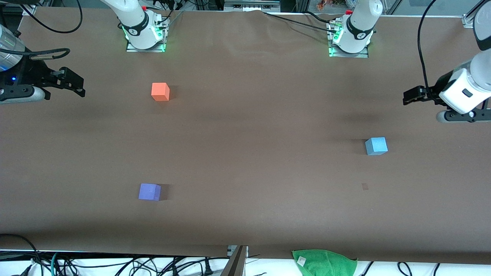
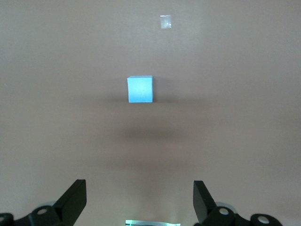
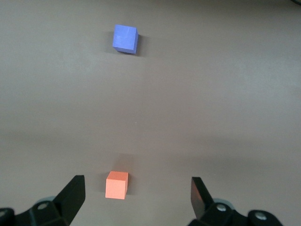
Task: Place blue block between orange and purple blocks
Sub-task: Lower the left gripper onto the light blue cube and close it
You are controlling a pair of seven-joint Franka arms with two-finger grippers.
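Note:
The light blue block point(image 1: 376, 146) point(image 2: 140, 89) sits alone on the brown table toward the left arm's end. At the right arm's end are the orange block point(image 1: 160, 92) point(image 3: 116, 185) and the purple block point(image 1: 149, 191) point(image 3: 125, 38), the purple one nearer the front camera, with a wide bare gap between them. My left gripper point(image 1: 407, 96) point(image 2: 139, 197) hangs open and empty over the table's edge at the left arm's end, apart from the blue block. Over the edge at the right arm's end, my right gripper point(image 1: 78, 86) point(image 3: 136, 195) is open and empty too, apart from the orange block.
A green cloth point(image 1: 324, 262) lies at the table's edge nearest the front camera. A small pale mark point(image 1: 364, 186) point(image 2: 165, 21) is on the table, nearer the front camera than the blue block. Cables run along the table's edges.

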